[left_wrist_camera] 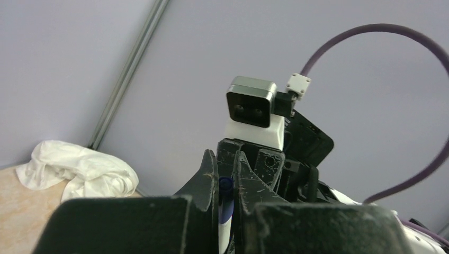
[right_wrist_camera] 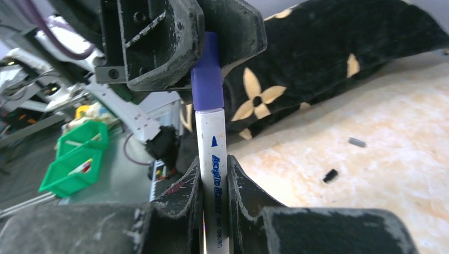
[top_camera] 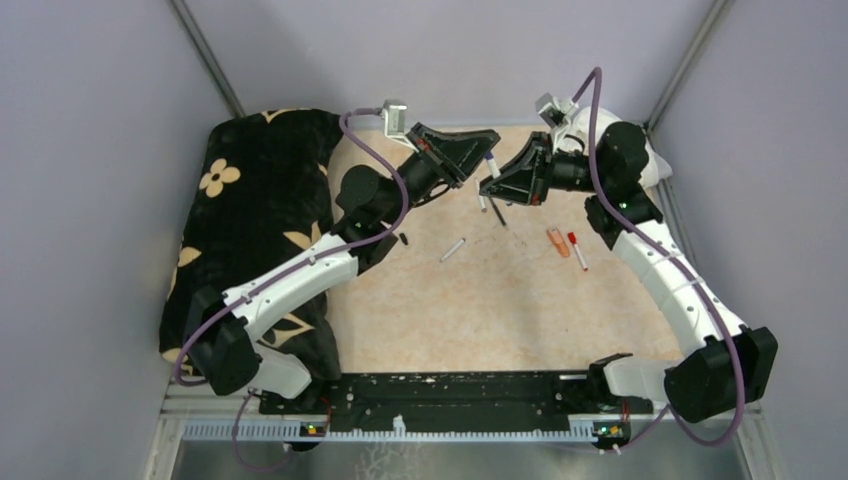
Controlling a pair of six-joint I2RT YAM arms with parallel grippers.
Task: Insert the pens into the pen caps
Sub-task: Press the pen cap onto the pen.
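Pen (right_wrist_camera: 212, 137), white-barrelled, is raised above the desk (top_camera: 480, 310) near the middle of its far edge, clenched in the right tool (right_wrist_camera: 213, 165). Its purple cap (right_wrist_camera: 207, 79), meeting the barrel's top end, is clenched by the left tool (left_wrist_camera: 226, 179). A red-capped pen (top_camera: 577, 250) and orange highlighter (top_camera: 558, 242) lie side by side toward the right edge.

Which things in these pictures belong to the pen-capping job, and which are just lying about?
Job: white pen and purple cap, both held in jaws; red-capped pen; orange highlighter; grey pen; loose black cap and grey cap.
Lying about: flowered black cloth; white rag; green bins.
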